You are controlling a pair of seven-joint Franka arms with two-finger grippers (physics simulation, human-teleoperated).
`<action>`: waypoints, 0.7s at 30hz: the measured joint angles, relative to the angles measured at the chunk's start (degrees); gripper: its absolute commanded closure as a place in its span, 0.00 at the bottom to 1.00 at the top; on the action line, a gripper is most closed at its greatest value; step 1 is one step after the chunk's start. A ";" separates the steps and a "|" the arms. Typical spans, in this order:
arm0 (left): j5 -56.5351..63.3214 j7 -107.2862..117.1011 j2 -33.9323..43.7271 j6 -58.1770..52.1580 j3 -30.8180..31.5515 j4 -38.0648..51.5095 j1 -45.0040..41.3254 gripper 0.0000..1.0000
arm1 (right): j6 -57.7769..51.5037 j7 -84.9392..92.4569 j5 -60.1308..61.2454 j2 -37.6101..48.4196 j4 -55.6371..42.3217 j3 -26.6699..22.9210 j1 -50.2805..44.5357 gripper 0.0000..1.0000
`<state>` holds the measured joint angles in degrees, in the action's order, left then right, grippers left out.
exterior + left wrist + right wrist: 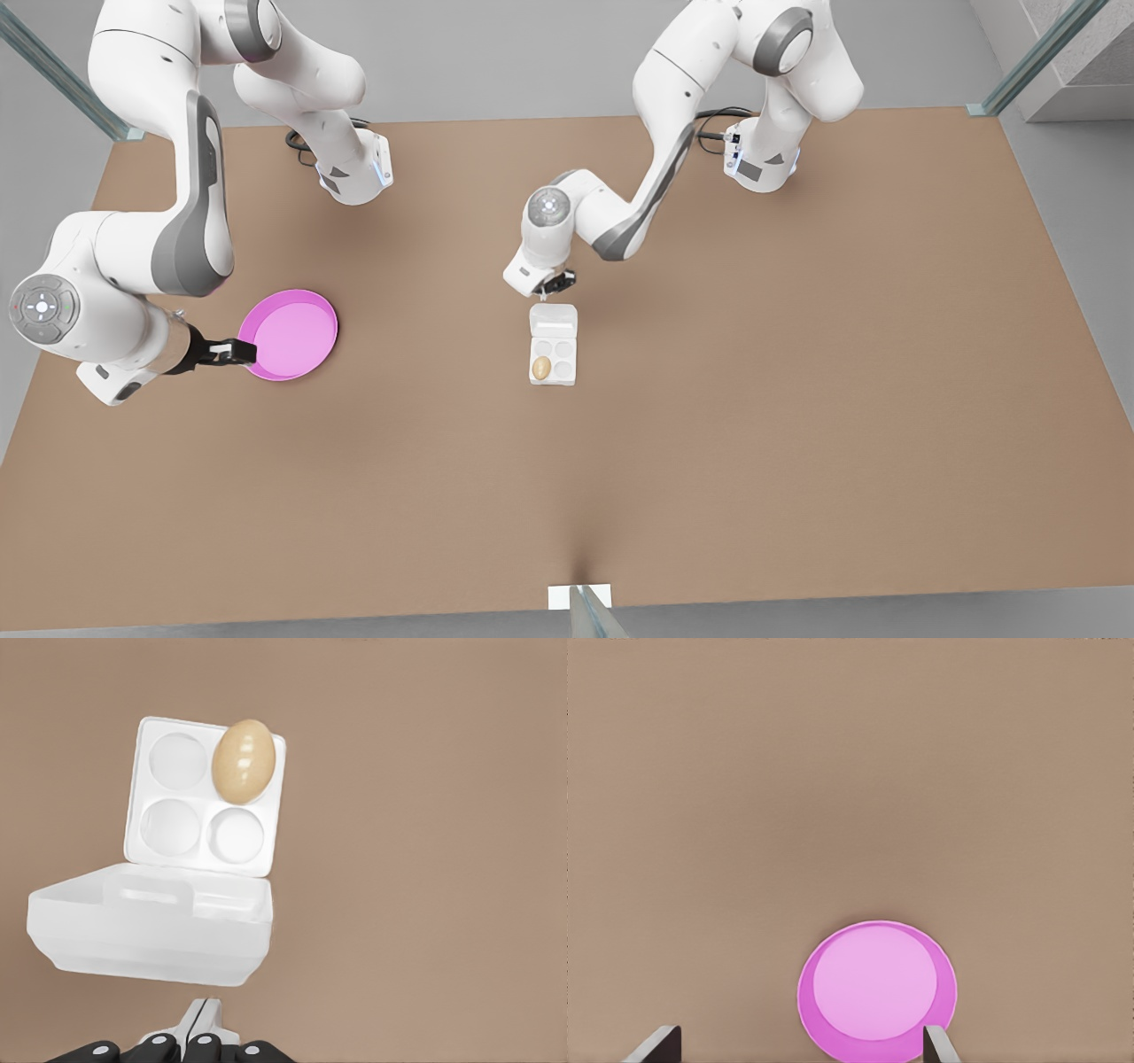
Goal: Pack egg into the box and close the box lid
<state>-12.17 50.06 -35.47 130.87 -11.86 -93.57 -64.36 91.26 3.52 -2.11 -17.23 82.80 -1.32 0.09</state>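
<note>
The smooth tan-brown egg (244, 761) is sitting in one corner cup of the open white four-cup carton (199, 797), its lid (151, 926) standing tilted back toward the left gripper (556, 283), whose fingers are pressed together at the carton's 12 o'clock. The right gripper (232, 352) is hanging spread wide at the round pink plate's (292, 335) 9 o'clock edge.

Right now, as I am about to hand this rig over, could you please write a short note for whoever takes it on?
Left pincer: shut, empty, hovering just behind the box lid.
Right pincer: open, empty, waiting at the edge of the pink plate on the front view's left.
The box sits mid-table with its lid open, tilted back toward the left arm.
Done: the egg sits in one corner cup, on the side away from the lid; the other three cups are empty.
Left: swing the lid over the cups and close it. The left pincer looks best placed for that.
</note>
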 measured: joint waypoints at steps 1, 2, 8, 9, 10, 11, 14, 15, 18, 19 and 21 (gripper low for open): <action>0.05 -0.28 -0.65 0.00 -0.33 0.91 0.30 0.79 | -0.03 0.00 0.07 0.00 0.06 0.00 0.00 0.00; 0.09 -1.08 -1.08 0.00 -0.36 1.66 0.66 0.79 | -0.10 0.00 0.02 -0.05 0.08 0.00 -0.04 0.00; 0.18 -0.86 -4.68 -2.05 -0.36 8.50 2.04 0.79 | -0.12 0.00 0.08 -0.18 0.05 0.00 -0.17 0.00; 0.19 -0.92 -4.07 -5.31 -0.36 9.77 2.43 0.79 | -0.12 0.00 0.06 -0.18 0.00 0.00 -0.21 0.00; 0.22 -0.94 -3.75 -6.74 -0.45 10.69 2.49 0.79 | -0.12 0.00 0.06 -0.18 0.00 0.00 -0.16 0.00; 0.20 -0.80 -5.50 -6.74 -0.45 12.43 2.48 0.79 | -0.12 0.00 0.03 -0.18 0.00 0.00 -0.18 0.00; 0.02 -0.49 -7.59 -7.76 -0.44 15.55 2.48 0.79 | -0.12 0.00 0.09 -0.18 0.00 0.00 -0.18 0.00; -0.01 -0.54 -7.49 -8.96 -0.44 16.24 2.64 0.79 | -0.12 0.00 0.08 -0.18 0.00 0.00 -0.17 0.00; -0.69 -9.66 -2.49 -32.99 -2.14 28.31 15.86 0.00 | -0.12 0.00 0.09 -0.18 0.00 0.00 -0.14 0.00; -1.13 -18.59 -0.02 -37.86 -2.20 28.34 22.00 0.00 | -0.12 0.00 0.09 -0.18 0.00 0.00 -0.16 0.00; -1.68 -36.25 3.75 -44.93 -2.99 28.35 34.70 0.00 | -0.12 0.00 0.09 -0.25 -0.68 0.00 0.04 0.00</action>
<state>-13.85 13.80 -31.72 85.94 -14.85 -65.22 -29.66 91.14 3.52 -2.02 -17.49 82.12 -1.32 0.13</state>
